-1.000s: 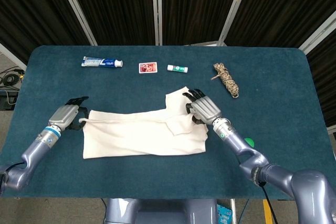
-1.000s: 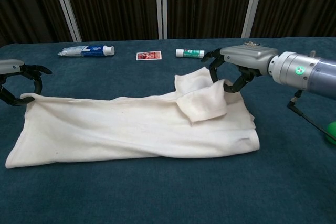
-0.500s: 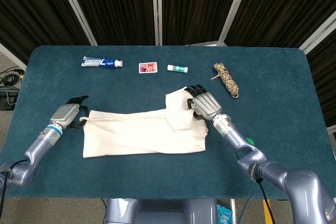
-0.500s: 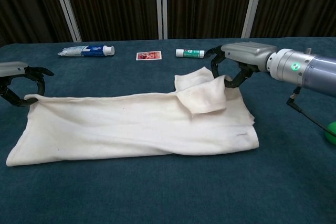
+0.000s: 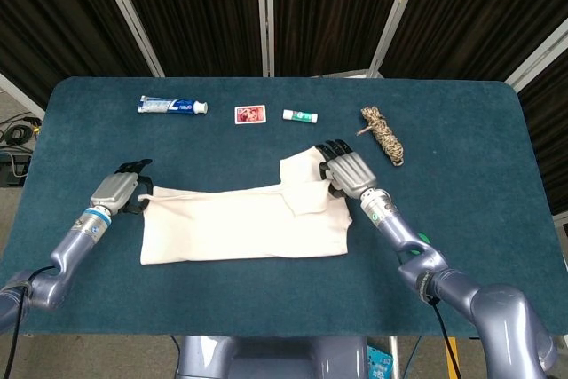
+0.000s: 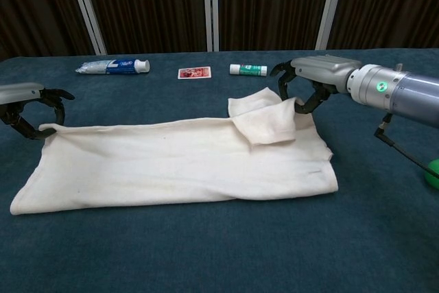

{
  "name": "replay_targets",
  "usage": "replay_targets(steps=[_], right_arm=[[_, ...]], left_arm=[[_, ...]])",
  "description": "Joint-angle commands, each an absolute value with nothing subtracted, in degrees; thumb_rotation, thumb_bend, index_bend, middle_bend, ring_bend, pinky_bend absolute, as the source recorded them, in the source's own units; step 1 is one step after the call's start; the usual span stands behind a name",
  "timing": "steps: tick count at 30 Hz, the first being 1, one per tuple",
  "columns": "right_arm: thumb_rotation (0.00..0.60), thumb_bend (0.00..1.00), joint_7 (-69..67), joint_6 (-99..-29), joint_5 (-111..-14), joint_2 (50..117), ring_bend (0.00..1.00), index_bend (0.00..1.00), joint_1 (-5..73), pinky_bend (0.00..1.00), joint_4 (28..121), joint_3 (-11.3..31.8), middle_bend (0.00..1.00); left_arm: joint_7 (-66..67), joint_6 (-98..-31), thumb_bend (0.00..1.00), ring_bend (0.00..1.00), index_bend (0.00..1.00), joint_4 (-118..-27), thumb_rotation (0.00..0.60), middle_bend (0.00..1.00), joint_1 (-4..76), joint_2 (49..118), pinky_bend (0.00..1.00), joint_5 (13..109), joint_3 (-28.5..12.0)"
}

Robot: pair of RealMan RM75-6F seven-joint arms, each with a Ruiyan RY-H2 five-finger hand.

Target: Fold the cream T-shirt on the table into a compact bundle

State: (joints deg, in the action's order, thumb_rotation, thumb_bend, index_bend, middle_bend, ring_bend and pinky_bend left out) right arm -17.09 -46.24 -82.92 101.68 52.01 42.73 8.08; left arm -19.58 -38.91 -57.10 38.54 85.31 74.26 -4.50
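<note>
Both hands pinch T-shirt (image 6: pixel 178 162) corners on table (image 5: pixel 461 219)

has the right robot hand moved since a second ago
Yes. In the head view the right robot hand has shifted away from the robot, toward the rope bundle, still at the cream T-shirt.

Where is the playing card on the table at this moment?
In the head view the card lies at the table's far edge, between the toothpaste to the left and the small white tube to the right.
</note>
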Motion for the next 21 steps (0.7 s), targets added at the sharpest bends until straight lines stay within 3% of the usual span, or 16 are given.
replay_targets(steps=[1, 8, 11, 16, 19, 21], right_arm=[[0.600, 0.42, -17.7, -46.0, -83.0, 102.2, 0.00, 0.73, 52.1, 0.00, 41.9, 7.8, 0.10], [0.600, 0.42, -19.1, -45.6, -83.2, 103.4, 0.00, 0.73, 52.4, 0.00, 39.5, 7.6, 0.10], [0.600, 0.42, -19.9, -45.5, -83.3, 104.2, 0.00, 0.73, 52.5, 0.00, 38.1, 7.4, 0.10], [0.600, 0.42, -20.9, -45.6, -83.6, 105.1, 0.00, 0.73, 52.8, 0.00, 36.3, 7.2, 0.10], [0.600, 0.42, -21.1, -45.5, -83.7, 105.5, 0.00, 0.73, 52.9, 0.00, 35.4, 7.0, 0.10], [0.600, 0.42, -21.1, -45.5, -83.7, 105.8, 0.00, 0.73, 52.8, 0.00, 34.9, 6.9, 0.10]], left_arm=[[-20.1, -39.4, 0.57, 0.00, 0.80, -56.1, 0.600, 0.00, 38.4, 86.2, 0.00, 74.6, -4.6], [-20.6, -39.5, 0.58, 0.00, 0.78, -53.7, 0.600, 0.00, 38.7, 87.7, 0.00, 75.2, -4.6], [-20.1, -39.2, 0.57, 0.00, 0.71, -52.8, 0.600, 0.00, 39.0, 88.2, 0.00, 75.6, -4.4], [-20.0, -38.3, 0.44, 0.00, 0.22, -53.7, 0.600, 0.00, 39.2, 87.6, 0.00, 75.5, -4.4], [-18.7, -37.8, 0.42, 0.00, 0.04, -54.3, 0.600, 0.00, 39.3, 86.9, 0.00, 75.0, -4.4], [-17.8, -37.4, 0.42, 0.00, 0.00, -54.9, 0.600, 0.00, 39.3, 86.4, 0.00, 74.5, -4.5]])
